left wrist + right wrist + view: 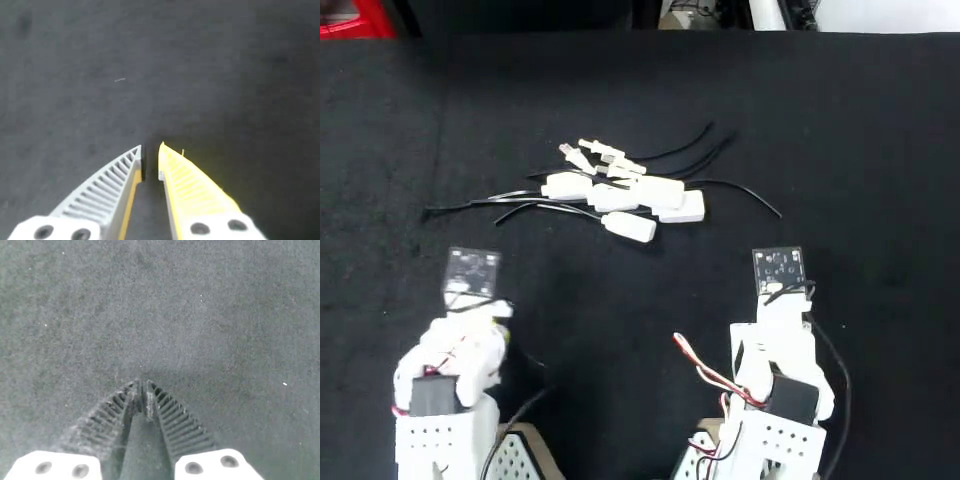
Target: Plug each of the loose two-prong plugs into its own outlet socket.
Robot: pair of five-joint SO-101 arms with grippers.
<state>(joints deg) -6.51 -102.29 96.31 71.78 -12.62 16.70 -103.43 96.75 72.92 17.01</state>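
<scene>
While the plugs [625, 192] lie heaped mid-table, we see the left gripper [150, 152] and right gripper [143, 387] both closed, empty, above the black cloth [840, 130].

My white plastic left arm [450, 375] and right arm [778, 365] carry red-and-white cables [705, 372]; left tool [150, 149] has 1 yellow ribbed finger [187, 187], 1 white.

left gripper [150, 161]: jaws together | right gripper [142, 392]: jaws together | both arms folded back, side by side
</scene>
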